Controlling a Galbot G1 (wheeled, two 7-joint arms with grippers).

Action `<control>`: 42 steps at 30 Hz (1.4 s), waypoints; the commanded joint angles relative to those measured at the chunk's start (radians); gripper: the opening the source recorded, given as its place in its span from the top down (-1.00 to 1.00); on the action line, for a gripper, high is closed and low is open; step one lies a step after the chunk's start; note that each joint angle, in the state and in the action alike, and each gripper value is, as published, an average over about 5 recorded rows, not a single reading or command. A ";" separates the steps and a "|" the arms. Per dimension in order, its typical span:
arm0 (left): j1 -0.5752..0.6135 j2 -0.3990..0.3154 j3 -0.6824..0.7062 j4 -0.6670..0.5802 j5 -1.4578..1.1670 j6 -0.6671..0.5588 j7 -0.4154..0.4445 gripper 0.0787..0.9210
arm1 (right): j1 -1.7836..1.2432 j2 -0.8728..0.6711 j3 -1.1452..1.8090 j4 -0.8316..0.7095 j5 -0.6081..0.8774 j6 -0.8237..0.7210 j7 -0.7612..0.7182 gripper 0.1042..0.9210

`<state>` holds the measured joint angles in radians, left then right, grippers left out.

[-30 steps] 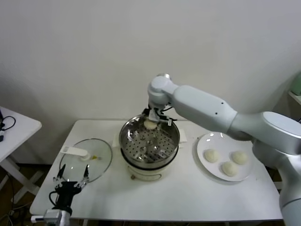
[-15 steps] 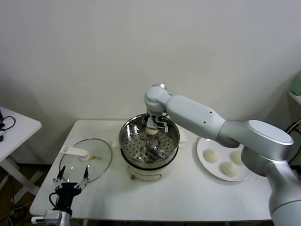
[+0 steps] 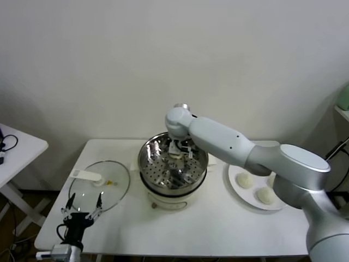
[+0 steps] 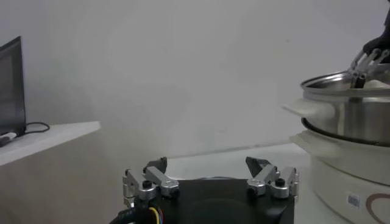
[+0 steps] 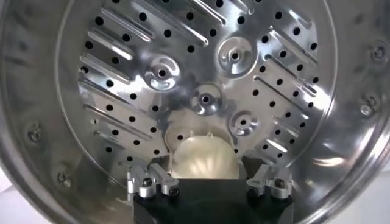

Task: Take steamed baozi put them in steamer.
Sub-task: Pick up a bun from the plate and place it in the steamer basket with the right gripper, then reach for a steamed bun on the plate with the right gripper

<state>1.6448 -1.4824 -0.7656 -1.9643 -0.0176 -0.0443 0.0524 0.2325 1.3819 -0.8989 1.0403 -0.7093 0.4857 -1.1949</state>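
Since a second ago, the right pincer has dropped from above the steamer's far rim down into the steamer, and its fingers have spread from partly open to wide. One steamed baozi now sits on the perforated tray between the spread fingers, which no longer grip it; from the head camera it lies toward 12 o'clock in the pot, just inside the far wall. At the steamer's 3 o'clock, a white plate on the counter carries the other baozi, partly hidden behind the right forearm, so only two show clearly. At the steamer's 9 o'clock the glass lid lies flat with its white handle toward 10 o'clock. The left pincer hangs at the counter's near left corner, just at the lid's near edge, with its fingers wide and nothing between them.
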 commanded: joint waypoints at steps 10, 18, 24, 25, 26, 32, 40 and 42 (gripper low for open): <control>-0.004 0.000 0.001 -0.012 0.002 0.009 -0.002 -0.77 | 0.289 -0.276 -0.124 0.250 0.417 -0.129 -0.057 -0.76; -0.010 0.009 0.000 -0.010 0.009 0.011 -0.001 -0.77 | 0.470 -0.509 -0.342 0.278 0.958 -0.555 -0.014 -0.76; -0.008 0.009 0.011 -0.012 0.017 0.011 0.001 -0.77 | 0.373 -0.646 -0.314 0.226 1.024 -0.651 0.008 -0.76; -0.008 0.009 0.012 -0.012 0.018 0.011 0.001 -0.77 | 0.344 -0.663 -0.294 0.221 1.015 -0.659 0.011 -0.76; -0.008 0.008 0.014 -0.012 0.019 0.011 0.001 -0.77 | 0.309 -0.679 -0.272 0.218 1.003 -0.667 0.013 -0.76; -0.009 0.008 0.015 -0.019 0.022 0.014 0.001 -0.77 | 0.142 -0.723 -0.174 0.182 0.924 -0.695 0.029 -0.76; 0.003 0.004 0.007 -0.022 0.022 0.010 -0.001 -0.77 | -0.021 -0.696 -0.104 0.112 0.833 -0.685 0.033 -0.76; 0.005 0.002 0.006 -0.024 0.022 0.009 -0.002 -0.77 | -0.047 -0.681 -0.093 0.095 0.823 -0.683 0.035 -0.76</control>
<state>1.6455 -1.4773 -0.7585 -1.9857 0.0033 -0.0332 0.0517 0.3496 0.7427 -1.0529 1.1886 0.1279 -0.1390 -1.1694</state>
